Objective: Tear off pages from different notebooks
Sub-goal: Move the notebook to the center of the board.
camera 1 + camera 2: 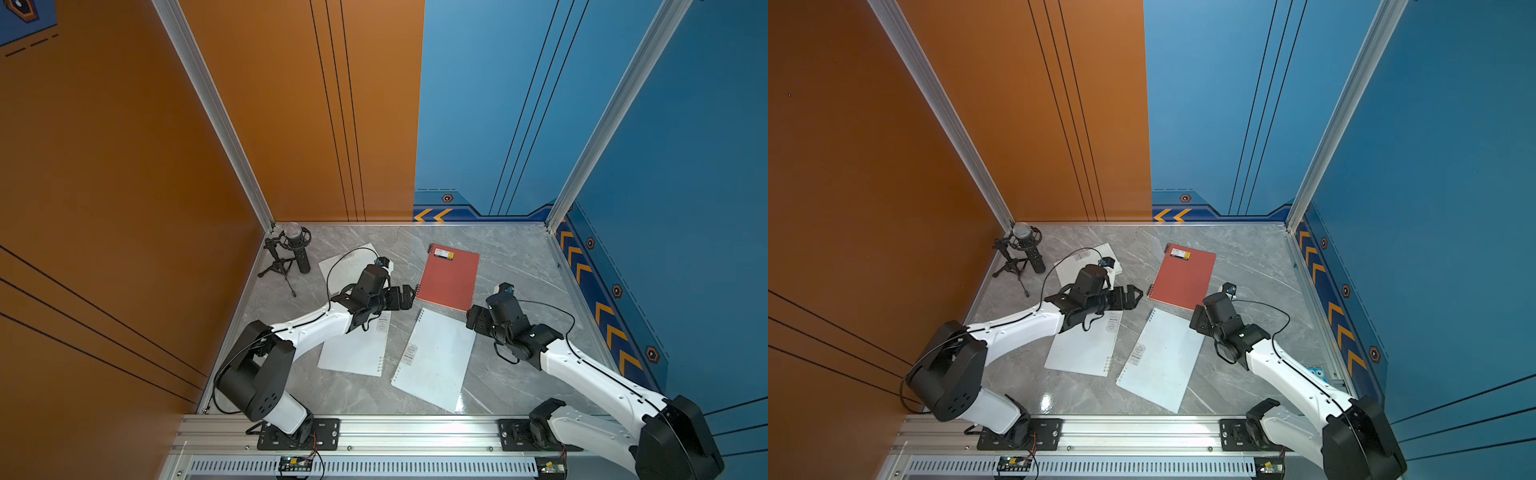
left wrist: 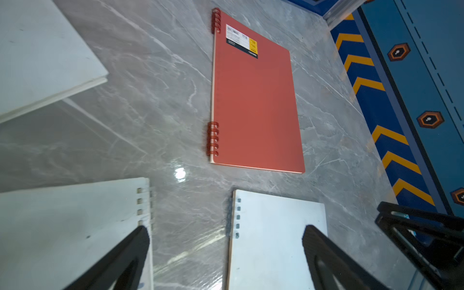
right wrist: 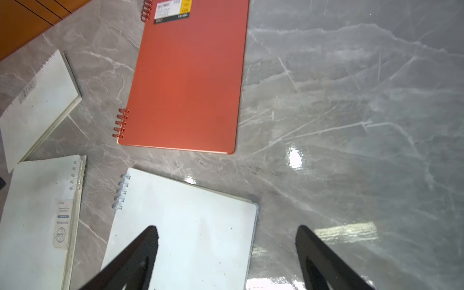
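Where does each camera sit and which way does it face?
Top views: high above the aluminium base rail, looking down on the grey marble table; left arm and right arm show.
Left wrist: on that arm, low, facing the red-orange spiral notebook; open left gripper shows.
Right wrist: same, over a frosted white spiral notebook; open right gripper shows.
Shared: every view has the red-orange notebook.

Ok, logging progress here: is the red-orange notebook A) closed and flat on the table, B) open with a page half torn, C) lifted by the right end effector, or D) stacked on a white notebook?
A: the red-orange notebook lies closed, cover up, flat on the table.
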`<state>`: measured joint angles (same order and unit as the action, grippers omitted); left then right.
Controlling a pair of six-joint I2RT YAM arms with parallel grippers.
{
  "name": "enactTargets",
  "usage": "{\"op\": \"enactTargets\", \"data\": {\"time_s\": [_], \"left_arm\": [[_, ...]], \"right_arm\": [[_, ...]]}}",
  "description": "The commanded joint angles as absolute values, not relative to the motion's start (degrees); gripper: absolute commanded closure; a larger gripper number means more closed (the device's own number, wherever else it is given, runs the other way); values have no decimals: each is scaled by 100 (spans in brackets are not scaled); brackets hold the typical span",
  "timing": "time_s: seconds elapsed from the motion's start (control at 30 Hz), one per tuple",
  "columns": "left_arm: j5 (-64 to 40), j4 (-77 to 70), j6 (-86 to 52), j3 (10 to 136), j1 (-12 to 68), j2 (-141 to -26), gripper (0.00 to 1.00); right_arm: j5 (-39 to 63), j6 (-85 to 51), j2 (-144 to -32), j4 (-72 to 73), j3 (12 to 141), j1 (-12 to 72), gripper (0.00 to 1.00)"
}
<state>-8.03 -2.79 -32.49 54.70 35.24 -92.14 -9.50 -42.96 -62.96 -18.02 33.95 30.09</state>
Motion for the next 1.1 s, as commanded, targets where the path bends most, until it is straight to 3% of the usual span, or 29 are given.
{"op": "enactTargets", "data": {"time_s": [0.0, 0.27, 0.53, 0.73, 0.97, 1.07], "left_arm": [[-1059, 422, -3354, 5958, 3808, -9910, 2], [-1398, 422, -3597, 6756, 3936, -11037, 1], [-1413, 413, -3833, 6881, 3920, -11222, 5], [-1542, 413, -4027, 7303, 3817, -11429, 8], [-1634, 416, -4019, 7549, 3389, -11397, 9], [-1698, 422, -3991, 7293, 3210, -11187, 4]], "right_arm": [[-1115, -4740, -6497, -2223, 3287, 3148, 17], [-707, -4889, -7422, -1685, 3430, 3176, 32], [-235, -4785, -8226, -1115, 3811, 3116, 51], [-17, -4657, -8947, -1003, 4420, 2937, 59], [0, -4501, -9528, -1088, 5160, 2733, 61], [71, -4388, -9486, -1219, 5207, 2703, 58]]}}
